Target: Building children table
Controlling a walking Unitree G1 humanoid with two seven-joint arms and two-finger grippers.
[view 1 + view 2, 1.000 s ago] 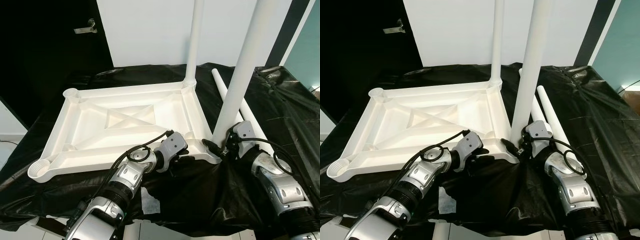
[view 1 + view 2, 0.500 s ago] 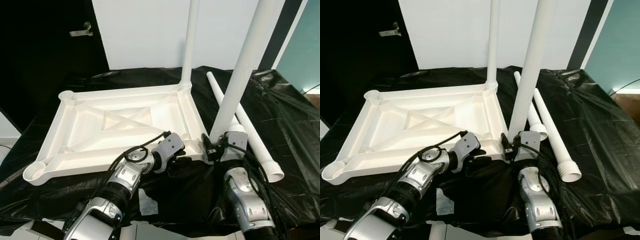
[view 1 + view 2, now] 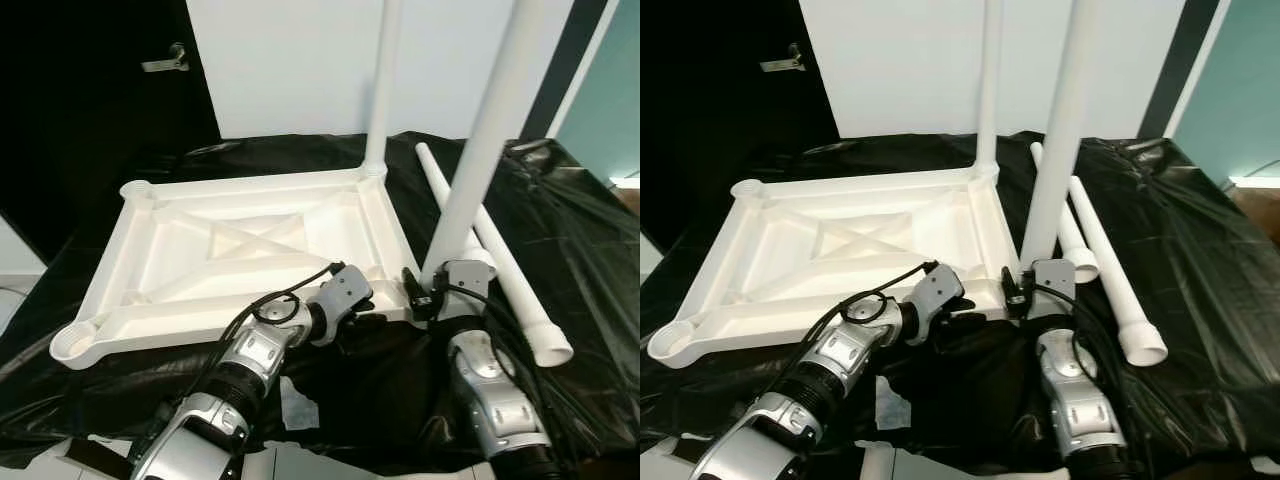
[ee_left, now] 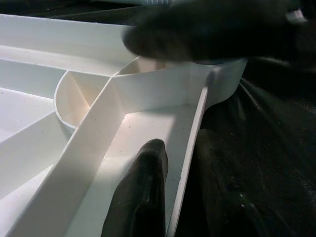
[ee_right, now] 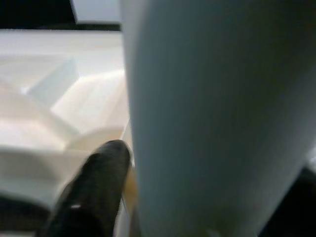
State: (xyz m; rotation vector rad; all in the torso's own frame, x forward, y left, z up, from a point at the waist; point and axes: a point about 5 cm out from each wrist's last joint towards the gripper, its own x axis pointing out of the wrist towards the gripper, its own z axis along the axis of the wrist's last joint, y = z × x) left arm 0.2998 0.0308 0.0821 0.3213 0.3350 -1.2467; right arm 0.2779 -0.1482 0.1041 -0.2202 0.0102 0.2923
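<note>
The white table top (image 3: 240, 250) lies upside down on the black sheet (image 3: 560, 250), its ribs facing up. One leg (image 3: 382, 90) stands upright in the far corner socket. My right end effector (image 3: 432, 296) is closed around a second leg (image 3: 480, 150), holding it upright at the near corner. My left end effector (image 3: 358, 322) grips the near rim of the table top beside that corner; one finger (image 4: 143, 197) lies inside the rim, the other outside. Two more legs (image 3: 495, 250) lie on the sheet at my right.
</note>
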